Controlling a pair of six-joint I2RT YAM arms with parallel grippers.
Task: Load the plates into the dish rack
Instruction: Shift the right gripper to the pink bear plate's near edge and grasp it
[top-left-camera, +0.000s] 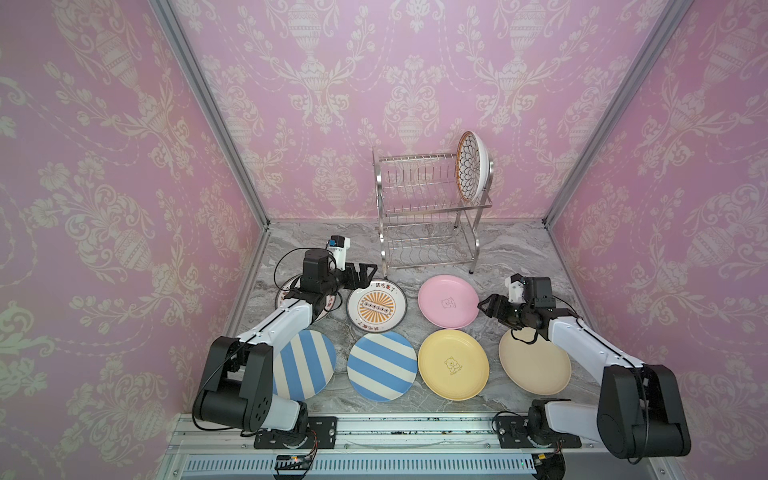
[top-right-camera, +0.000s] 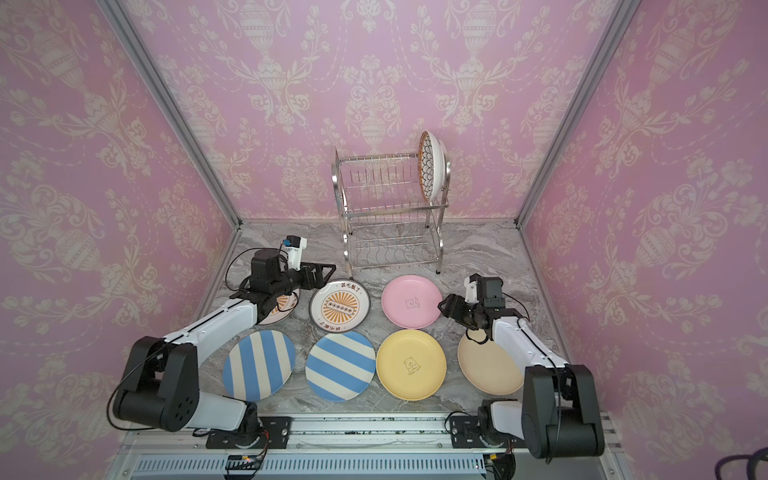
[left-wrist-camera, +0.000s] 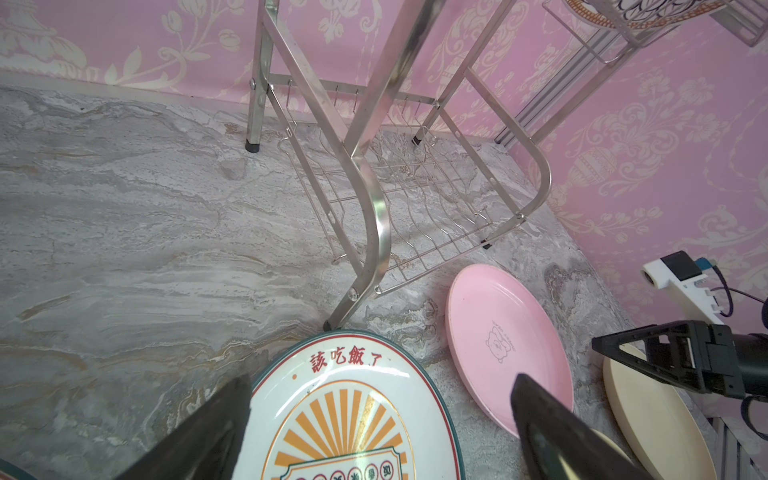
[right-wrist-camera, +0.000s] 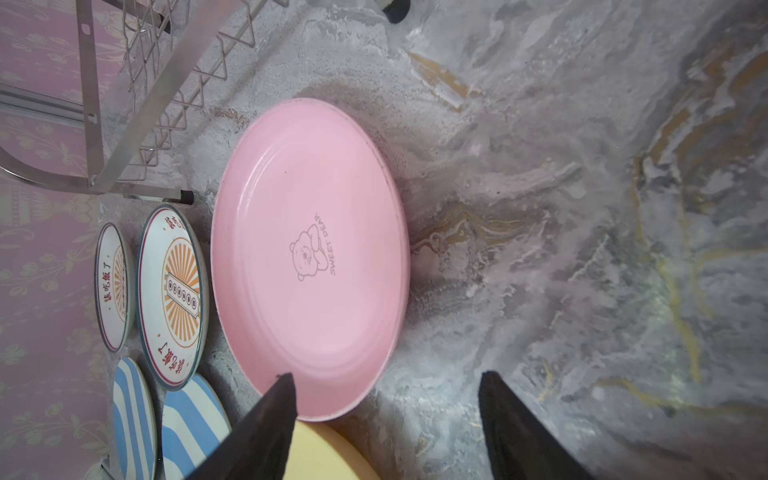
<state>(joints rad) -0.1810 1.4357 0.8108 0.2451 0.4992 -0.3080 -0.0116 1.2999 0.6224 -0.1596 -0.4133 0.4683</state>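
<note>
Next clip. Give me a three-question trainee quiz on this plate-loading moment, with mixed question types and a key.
1. True or false: the two-tier steel wire dish rack holds no plate yet.
2. The right gripper hangs open beside the rim of which plate? A, the round pink plate; B, a blue-and-cream striped plate; C, a white plate with an orange sunburst.
3. Fill in: ___ round plates lie flat on the grey marble table.

Key
1. False: the dark scale-patterned plate stands on edge at the right end of the upper tier.
2. A
3. Seven
</note>
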